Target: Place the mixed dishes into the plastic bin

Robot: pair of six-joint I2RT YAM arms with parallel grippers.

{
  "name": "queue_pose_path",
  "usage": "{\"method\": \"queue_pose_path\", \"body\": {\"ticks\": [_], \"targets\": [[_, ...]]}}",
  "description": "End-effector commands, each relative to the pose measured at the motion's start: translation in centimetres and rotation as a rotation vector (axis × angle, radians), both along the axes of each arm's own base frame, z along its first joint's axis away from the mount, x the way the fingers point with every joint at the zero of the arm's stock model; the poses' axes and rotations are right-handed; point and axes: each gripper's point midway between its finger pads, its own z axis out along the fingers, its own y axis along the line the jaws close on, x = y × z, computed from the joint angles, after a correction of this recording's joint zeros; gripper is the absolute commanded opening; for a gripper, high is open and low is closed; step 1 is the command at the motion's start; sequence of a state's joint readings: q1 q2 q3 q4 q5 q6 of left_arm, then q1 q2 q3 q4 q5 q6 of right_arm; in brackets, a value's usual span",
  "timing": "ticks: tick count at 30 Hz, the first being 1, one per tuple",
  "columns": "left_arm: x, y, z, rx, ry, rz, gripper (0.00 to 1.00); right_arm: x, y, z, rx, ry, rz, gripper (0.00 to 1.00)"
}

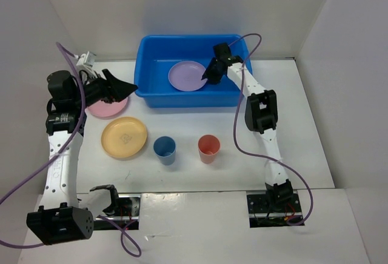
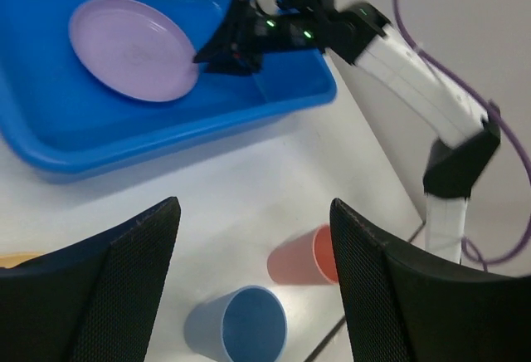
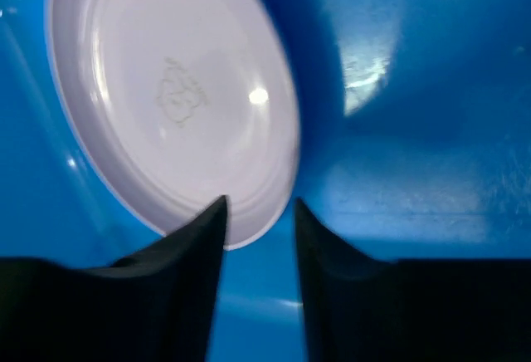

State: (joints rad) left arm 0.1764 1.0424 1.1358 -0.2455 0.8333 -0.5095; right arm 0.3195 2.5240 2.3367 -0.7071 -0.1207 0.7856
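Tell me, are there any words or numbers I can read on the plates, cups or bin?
No words or numbers can be read anywhere.
Lilac plate: a faint raised mark in its middle, too blurred to read.
Yellow plate: a faint mark in its middle, too small to read.

Lilac plate (image 1: pixel 187 75) in bin (image 1: pixel 182 100); pink plate (image 1: pixel 103 108), yellow plate (image 1: pixel 124 137), cups (image 1: pixel 165 148) (image 1: pixel 208 147) outside.
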Motion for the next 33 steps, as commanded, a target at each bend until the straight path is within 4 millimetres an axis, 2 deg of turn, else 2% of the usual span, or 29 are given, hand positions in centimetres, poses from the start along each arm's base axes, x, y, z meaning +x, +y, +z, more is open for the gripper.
{"method": "queue_pose_path", "body": {"ticks": [1, 2, 3, 5, 6, 7, 8, 9, 10, 11, 12, 13, 14, 16, 17, 18, 19, 20, 21, 22, 23, 26, 28, 29, 32, 33], "targets": [[0.5, 2.6, 3.8, -0.018, -0.081, 0.167, 0.80, 0.1, 1.2, 4.6, -0.025, -0.087, 0.043, 0.46], [0.9, 3.3, 3.5, -0.032, -0.067, 0.203, 0.80, -0.5, 1.6, 5.0, -0.035, -0.083, 0.062, 0.50], [1.2, 4.2, 3.7, -0.053, -0.060, 0.247, 0.80, -0.3, 2.1, 7.7, -0.025, -0.132, 0.064, 0.57], [2.2, 5.7, 3.8, -0.083, -0.039, 0.323, 0.78, -0.5, 2.4, 10.8, -0.040, -0.186, 0.078, 0.65], [2.7, 6.4, 3.7, -0.129, -0.011, 0.361, 0.76, -1.1, 2.8, 14.8, -0.038, -0.252, 0.093, 0.68], [3.1, 6.8, 4.4, -0.146, -0.024, 0.370, 0.76, -1.3, 2.4, 17.0, -0.041, -0.289, 0.088, 0.72], [3.6, 7.1, 3.9, -0.169, -0.006, 0.373, 0.74, -1.5, 2.9, 17.5, -0.043, -0.305, 0.091, 0.76], [3.9, 7.9, 3.6, -0.207, 0.014, 0.389, 0.72, -2.2, 3.0, 20.4, -0.017, -0.361, 0.111, 0.76], [4.4, 8.2, 3.0, -0.223, 0.021, 0.386, 0.68, -4.2, 2.7, 26.3, 0.034, -0.446, 0.127, 0.76], [5.0, 8.7, 1.9, -0.238, 0.054, 0.385, 0.62, -4.6, 2.1, 27.3, 0.017, -0.466, 0.116, 0.77], [5.4, 9.0, 1.3, -0.242, 0.072, 0.387, 0.56, -6.1, 1.6, 30.3, 0.009, -0.531, 0.111, 0.77], [6.2, 9.8, -0.4, -0.253, 0.120, 0.402, 0.34, -6.5, 1.2, 32.1, 0.018, -0.573, 0.099, 0.77], [6.5, 9.9, -1.7, -0.259, 0.152, 0.406, 0.22, -8.6, 0.5, 35.5, 0.034, -0.625, 0.113, 0.77], [7.1, 10.9, -3.2, -0.265, 0.194, 0.450, 0.08, -10.7, -0.7, 37.9, 0.031, -0.661, 0.103, 0.77], [7.4, 11.5, -4.3, -0.267, 0.224, 0.486, 0.10, -12.6, -1.6, 40.7, 0.039, -0.721, 0.104, 0.78], [7.7, 12.0, -5.0, -0.244, 0.240, 0.512, 0.22, -13.7, -2.1, 41.4, 0.039, -0.723, 0.104, 0.78], [7.4, 12.8, -6.4, -0.192, 0.279, 0.541, 0.43, -14.8, -2.8, 42.0, 0.025, -0.728, 0.103, 0.78], [7.5, 13.9, -7.5, -0.144, 0.305, 0.587, 0.59, -16.4, -3.6, 43.5, 0.021, -0.761, 0.108, 0.78], [6.6, 14.2, -9.0, -0.099, 0.375, 0.611, 0.66, -17.4, -3.8, 44.0, 0.024, -0.766, 0.127, 0.78], [6.2, 15.1, -10.5, -0.058, 0.417, 0.640, 0.69, -18.4, -4.1, 43.8, 0.005, -0.757, 0.149, 0.78], [5.7, 15.6, -11.3, -0.011, 0.438, 0.658, 0.72, -19.5, -4.7, 45.0, -0.002, -0.792, 0.155, 0.78], [4.3, 15.5, -14.5, -0.007, 0.518, 0.667, 0.72, -21.7, -3.6, 45.5, -0.006, -0.802, 0.225, 0.78], [4.3, 16.5, -16.0, 0.025, 0.563, 0.711, 0.72, -23.3, -3.2, 46.9, 0.025, -0.841, 0.253, 0.78], [4.6, 17.0, -16.1, 0.034, 0.566, 0.728, 0.73, -23.9, -3.3, 47.5, 0.038, -0.859, 0.259, 0.78], [5.1, 19.2, -17.6, 0.021, 0.611, 0.799, 0.73, -26.6, -4.7, 50.1, 0.062, -0.931, 0.246, 0.78], [5.5, 19.3, -18.4, -0.010, 0.634, 0.792, 0.74, -28.7, -6.0, 51.9, 0.074, -0.982, 0.227, 0.78]]}}
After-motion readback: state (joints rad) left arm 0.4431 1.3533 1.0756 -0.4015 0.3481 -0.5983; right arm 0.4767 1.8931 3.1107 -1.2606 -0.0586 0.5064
